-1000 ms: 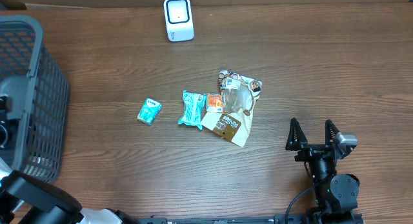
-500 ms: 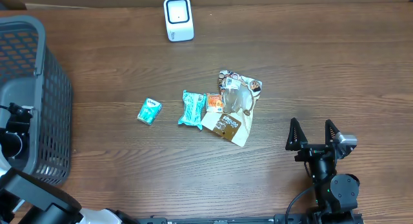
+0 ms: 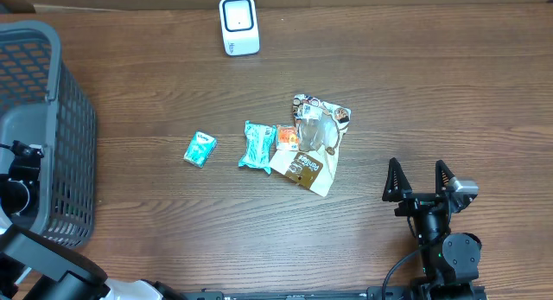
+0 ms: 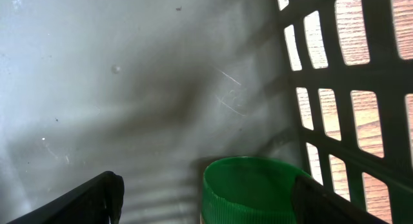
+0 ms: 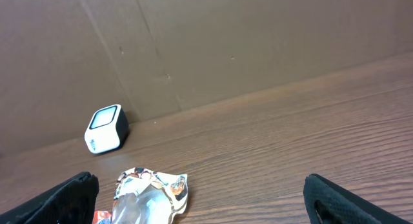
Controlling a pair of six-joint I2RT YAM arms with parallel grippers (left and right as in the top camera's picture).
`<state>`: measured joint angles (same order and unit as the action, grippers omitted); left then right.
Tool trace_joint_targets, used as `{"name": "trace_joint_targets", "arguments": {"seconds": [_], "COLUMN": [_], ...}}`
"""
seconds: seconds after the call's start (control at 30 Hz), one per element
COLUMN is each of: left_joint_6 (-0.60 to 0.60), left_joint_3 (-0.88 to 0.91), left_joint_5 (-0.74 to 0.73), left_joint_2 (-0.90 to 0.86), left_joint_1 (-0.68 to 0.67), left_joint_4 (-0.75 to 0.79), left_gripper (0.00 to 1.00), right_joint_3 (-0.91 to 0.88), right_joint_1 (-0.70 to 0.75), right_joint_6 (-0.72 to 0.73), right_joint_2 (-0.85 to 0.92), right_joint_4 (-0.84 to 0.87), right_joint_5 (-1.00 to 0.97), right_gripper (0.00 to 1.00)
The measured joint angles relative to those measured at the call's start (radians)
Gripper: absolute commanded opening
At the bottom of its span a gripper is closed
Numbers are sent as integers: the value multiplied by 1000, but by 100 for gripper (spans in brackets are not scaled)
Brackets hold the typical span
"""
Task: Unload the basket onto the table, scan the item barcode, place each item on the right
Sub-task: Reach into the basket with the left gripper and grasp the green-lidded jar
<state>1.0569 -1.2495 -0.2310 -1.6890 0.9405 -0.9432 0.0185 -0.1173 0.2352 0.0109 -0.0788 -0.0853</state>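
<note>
My left gripper is down inside the grey basket, open, its fingers standing either side of a green ribbed cap. The right finger is at the cap's edge and the left finger stands clear of it. What lies below the cap is hidden. From overhead, the left gripper is partly hidden by the basket. The white scanner stands at the table's far edge, also seen as the scanner from the right wrist. My right gripper rests open and empty at the front right.
In mid-table lie a small teal packet, a longer teal packet, an orange packet and a printed foil pouch. The pouch lies to the left of my right gripper. A brown cardboard wall backs the table.
The left wrist has shifted a little rightwards inside the basket, and the basket has been nudged slightly to the right. The right arm and the packets have not moved.
</note>
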Motion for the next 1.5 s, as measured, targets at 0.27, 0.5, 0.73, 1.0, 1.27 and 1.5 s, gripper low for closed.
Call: {"name": "trace_joint_targets", "arguments": {"seconds": [0.27, 0.5, 0.73, 1.0, 1.27, 1.5], "left_joint_6": [-11, -11, -29, -61, -87, -126], "left_joint_3": [31, 81, 105, 143, 169, 171], "left_joint_5": [0, 6, 6, 10, 26, 29], "left_joint_2": [0, 0, 0, 0, 0, 0], "left_joint_1": [0, 5, 5, 5, 5, 5], "left_joint_4": [18, 51, 90, 127, 150, 206], "left_gripper": [87, 89, 86, 83, 73, 65], "right_joint_3": [0, 0, 0, 0, 0, 0], "right_joint_1": [0, 0, 0, 0, 0, 0], "right_joint_6": [1, 0, 0, 0, 0, 0], "right_joint_2": [0, 0, 0, 0, 0, 0], "right_joint_4": [0, 0, -1, -1, -1, 0], "right_joint_5": [0, 0, 0, 0, 0, 0], "right_gripper": [100, 100, 100, 100, 100, 100]}}
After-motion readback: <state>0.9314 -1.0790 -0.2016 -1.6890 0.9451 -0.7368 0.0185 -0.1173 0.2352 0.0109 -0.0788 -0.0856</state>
